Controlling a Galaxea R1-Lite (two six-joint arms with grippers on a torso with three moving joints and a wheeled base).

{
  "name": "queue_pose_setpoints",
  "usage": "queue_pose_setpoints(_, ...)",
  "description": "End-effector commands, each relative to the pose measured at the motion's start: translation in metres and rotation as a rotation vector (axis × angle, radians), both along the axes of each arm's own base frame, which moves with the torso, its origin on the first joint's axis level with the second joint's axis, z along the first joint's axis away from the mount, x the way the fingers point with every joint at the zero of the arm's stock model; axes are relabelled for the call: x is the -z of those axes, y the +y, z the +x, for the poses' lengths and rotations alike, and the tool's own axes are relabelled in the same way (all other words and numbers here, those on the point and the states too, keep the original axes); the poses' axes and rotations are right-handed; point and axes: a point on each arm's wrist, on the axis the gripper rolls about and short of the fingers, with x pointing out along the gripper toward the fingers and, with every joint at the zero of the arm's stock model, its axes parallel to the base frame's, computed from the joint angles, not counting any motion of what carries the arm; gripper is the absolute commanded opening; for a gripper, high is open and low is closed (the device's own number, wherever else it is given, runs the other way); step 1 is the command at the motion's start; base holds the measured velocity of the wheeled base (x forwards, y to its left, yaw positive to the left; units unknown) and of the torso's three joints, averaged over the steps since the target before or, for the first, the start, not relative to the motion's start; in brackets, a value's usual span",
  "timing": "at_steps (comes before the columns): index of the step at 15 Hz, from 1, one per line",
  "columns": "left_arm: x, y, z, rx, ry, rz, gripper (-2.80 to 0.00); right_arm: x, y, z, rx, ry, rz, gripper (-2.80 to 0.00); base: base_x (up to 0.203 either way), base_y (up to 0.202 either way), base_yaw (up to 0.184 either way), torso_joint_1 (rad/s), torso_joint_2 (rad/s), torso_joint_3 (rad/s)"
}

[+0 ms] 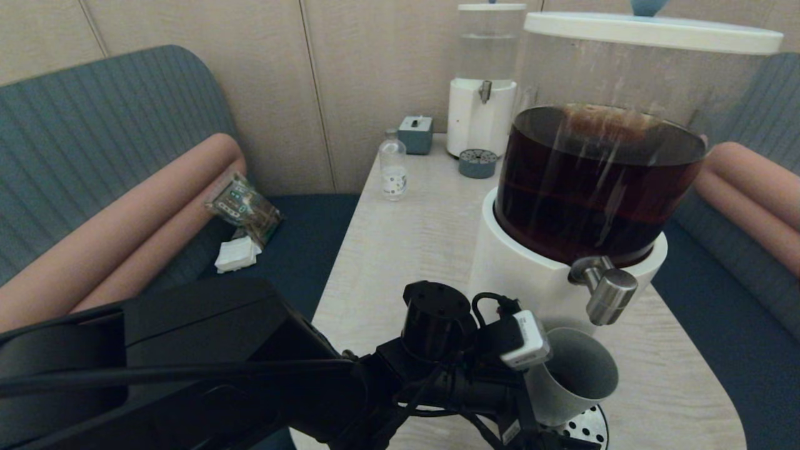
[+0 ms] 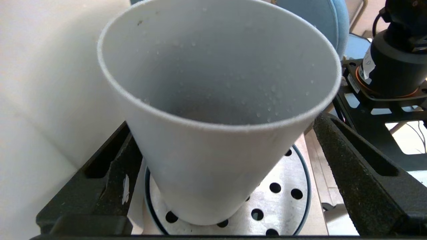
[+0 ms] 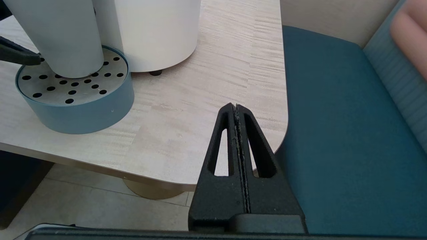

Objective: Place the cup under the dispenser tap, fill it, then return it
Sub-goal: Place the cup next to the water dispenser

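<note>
The grey-green cup (image 1: 578,375) stands upright and empty on a round perforated drip tray (image 1: 587,428), just below the steel dispenser tap (image 1: 609,294) of the big dispenser (image 1: 600,169) of dark brown liquid. In the left wrist view the cup (image 2: 206,160) fills the space of my left gripper (image 2: 222,120). The gripper is open, with one finger (image 2: 113,166) beside the white base and the other finger (image 2: 360,173) standing off the cup wall. Droplets cling inside the cup. My right gripper (image 3: 236,106) is shut on nothing, low at the table's near right corner.
At the back of the pale wood table (image 1: 406,250) stand a clear small bottle (image 1: 394,169), a grey box (image 1: 415,134), a clear-liquid dispenser (image 1: 484,81) and its small tray (image 1: 477,163). Blue bench seats flank the table; a snack packet (image 1: 244,209) lies on the left one.
</note>
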Motion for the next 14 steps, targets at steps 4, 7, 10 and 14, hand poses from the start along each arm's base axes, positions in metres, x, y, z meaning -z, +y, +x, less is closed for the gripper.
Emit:
queue_pose_setpoints(4, 0.0007, -0.0047, -0.0002, 0.011, -0.005, -0.011, 0.00, 0.0026, 0.0000, 0.0005, -0.001, 0.006, -0.001, -2.80, 0.000, 0.000, 0.000, 0.000, 0.00, 0.000)
queue_pose_setpoints(7, -0.0002, -0.0059, 0.0009, 0.008, -0.010, -0.016, 0.00, 0.0026, 0.0000, 0.0004, -0.001, 0.006, -0.001, -2.80, 0.000, 0.000, 0.000, 0.000, 0.00, 0.000)
queue_pose_setpoints(10, 0.0026, -0.0064, 0.0014, 0.008, -0.007, -0.012, 0.00, 0.0026, 0.0000, 0.0005, -0.001, 0.006, -0.001, -2.80, 0.000, 0.000, 0.000, 0.000, 0.00, 0.000)
queue_pose_setpoints(14, 0.0035, -0.0055, 0.0005, 0.009, 0.005, -0.010, -2.80, 0.0026, 0.0000, 0.0005, -0.001, 0.006, -0.001, -2.80, 0.000, 0.000, 0.000, 0.000, 0.00, 0.000)
